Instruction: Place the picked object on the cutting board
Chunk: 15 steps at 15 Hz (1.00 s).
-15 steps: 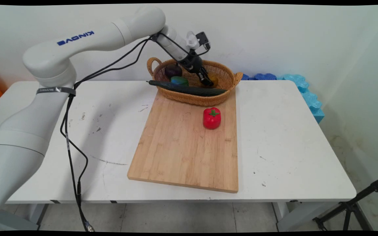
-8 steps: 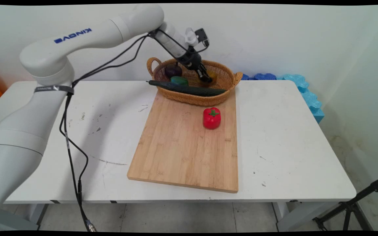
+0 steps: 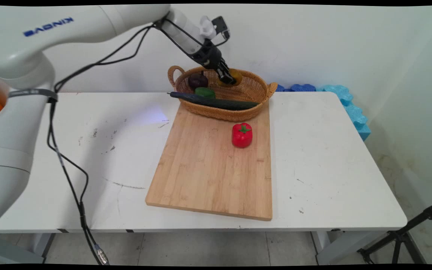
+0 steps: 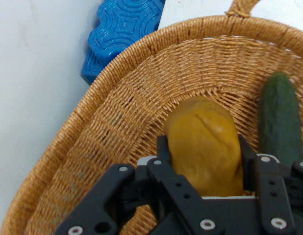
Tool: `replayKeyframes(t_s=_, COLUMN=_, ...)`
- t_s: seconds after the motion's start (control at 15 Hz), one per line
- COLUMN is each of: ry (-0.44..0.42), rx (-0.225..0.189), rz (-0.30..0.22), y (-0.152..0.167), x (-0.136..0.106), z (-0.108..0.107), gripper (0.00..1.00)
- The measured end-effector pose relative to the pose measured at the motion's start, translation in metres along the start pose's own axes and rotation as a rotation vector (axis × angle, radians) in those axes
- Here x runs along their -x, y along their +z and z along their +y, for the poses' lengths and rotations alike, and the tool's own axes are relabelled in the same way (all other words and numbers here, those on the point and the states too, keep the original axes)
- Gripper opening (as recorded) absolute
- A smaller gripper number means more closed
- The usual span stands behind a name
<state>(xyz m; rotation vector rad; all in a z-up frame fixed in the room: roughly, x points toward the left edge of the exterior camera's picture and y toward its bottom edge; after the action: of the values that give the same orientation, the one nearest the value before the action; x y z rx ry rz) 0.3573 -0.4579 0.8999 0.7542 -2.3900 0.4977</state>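
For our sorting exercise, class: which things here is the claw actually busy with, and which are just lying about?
Busy with:
claw, shut on the yellow-brown vegetable
wicker basket below it

Lying about:
cucumber
green pepper and purple vegetable in the basket
red pepper on the cutting board
blue foam

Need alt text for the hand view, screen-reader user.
Black gripper shut on a yellow-brown potato, seen from just behind the fingers and held over the inside of a woven wicker basket. A dark green cucumber lies at the right, and a blue foam block and a pale wall show beyond the basket's rim.
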Motion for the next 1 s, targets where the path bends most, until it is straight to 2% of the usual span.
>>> replayKeyframes(t_s=0.47, ry=-0.043, rx=0.018, rz=-0.001, y=-0.066, x=0.008, z=0.043, gripper=0.0)
replayKeyframes(t_s=0.67, ry=-0.07, rx=0.047, rz=-0.016, y=-0.092, x=0.016, z=0.073, gripper=0.0)
replayKeyframes(t_s=1.0, ry=-0.113, rx=0.084, rz=-0.048, y=-0.112, x=0.032, z=0.112, gripper=0.0)
